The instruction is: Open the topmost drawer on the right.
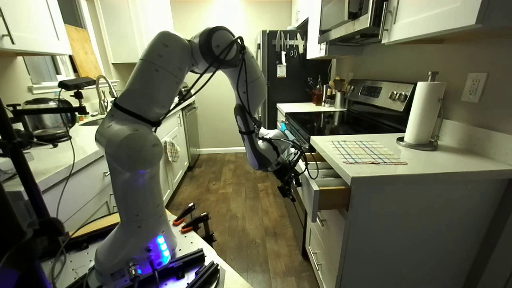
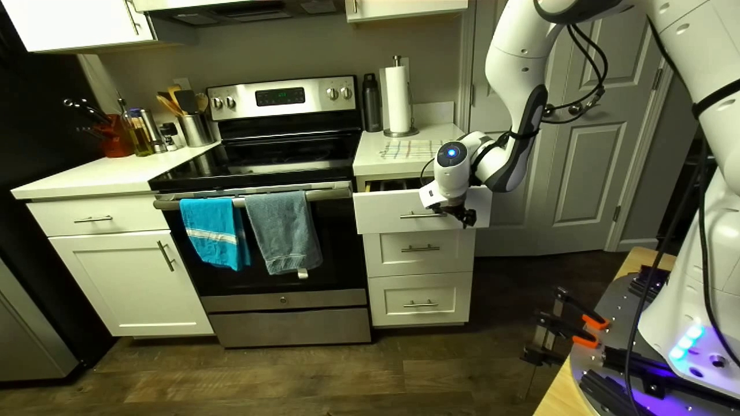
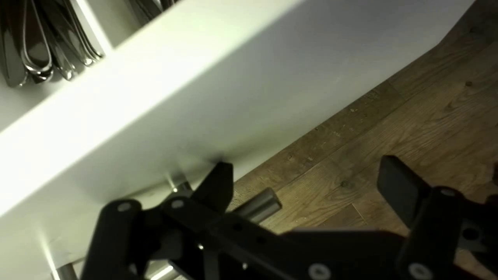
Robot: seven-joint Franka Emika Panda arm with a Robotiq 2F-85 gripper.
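Black claw (image 3: 307,182), fingers (image 3: 216,188) spread apart, the end of the handle (image 3: 260,206) visible between them (wrist view). The topmost drawer (image 2: 381,211) stands open beneath the surface (image 1: 444,166), its front projecting beyond that edge; alongside, wood floor (image 1: 236,208) gives open room toward the facing cabinets (image 1: 183,154).

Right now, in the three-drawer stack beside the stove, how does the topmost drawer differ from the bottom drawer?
The topmost drawer is pulled out, with cutlery visible inside; the bottom drawer is shut.
The topmost drawer has a plain, flat front; the bottom drawer has a recessed panel.
The open gripper is at the topmost drawer's handle; the bottom drawer's handle has nothing at it.
Both have white fronts and horizontal bar handles.
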